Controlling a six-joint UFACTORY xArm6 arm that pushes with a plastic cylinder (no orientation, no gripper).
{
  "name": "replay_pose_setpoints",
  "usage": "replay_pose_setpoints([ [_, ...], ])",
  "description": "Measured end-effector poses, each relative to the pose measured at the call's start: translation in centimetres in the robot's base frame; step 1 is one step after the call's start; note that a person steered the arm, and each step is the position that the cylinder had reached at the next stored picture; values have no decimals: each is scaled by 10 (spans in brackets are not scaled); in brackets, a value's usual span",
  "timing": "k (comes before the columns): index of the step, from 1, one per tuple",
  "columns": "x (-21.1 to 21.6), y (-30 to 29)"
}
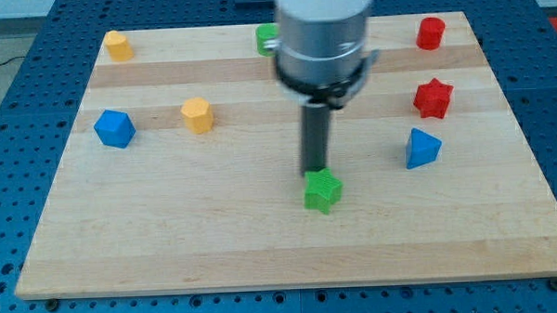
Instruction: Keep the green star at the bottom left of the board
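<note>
The green star [322, 191] lies on the wooden board [170, 244], a little right of the middle and in the lower half. My tip [315, 170] stands right at the star's top edge, touching it or nearly so. The rod rises from there to the grey arm body [323, 34] at the view's top.
A blue block [115, 128] and a yellow block [196, 114] lie at the left. A yellow block [118, 45] sits at the top left. A green block [267, 38] is partly hidden behind the arm. A red cylinder [430, 32], a red star [433, 98] and a blue triangular block [421, 148] lie at the right.
</note>
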State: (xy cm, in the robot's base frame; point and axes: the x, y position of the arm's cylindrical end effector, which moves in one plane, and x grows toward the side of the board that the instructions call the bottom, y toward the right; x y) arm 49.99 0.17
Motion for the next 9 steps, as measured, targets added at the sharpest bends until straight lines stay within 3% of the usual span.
replay_pose_setpoints([
  [1,-4,-19],
  [2,-37,-3],
  [3,-35,40],
  [4,1,72],
  [5,32,71],
  [7,35,-42],
  [8,32,3],
  [9,10,10],
])
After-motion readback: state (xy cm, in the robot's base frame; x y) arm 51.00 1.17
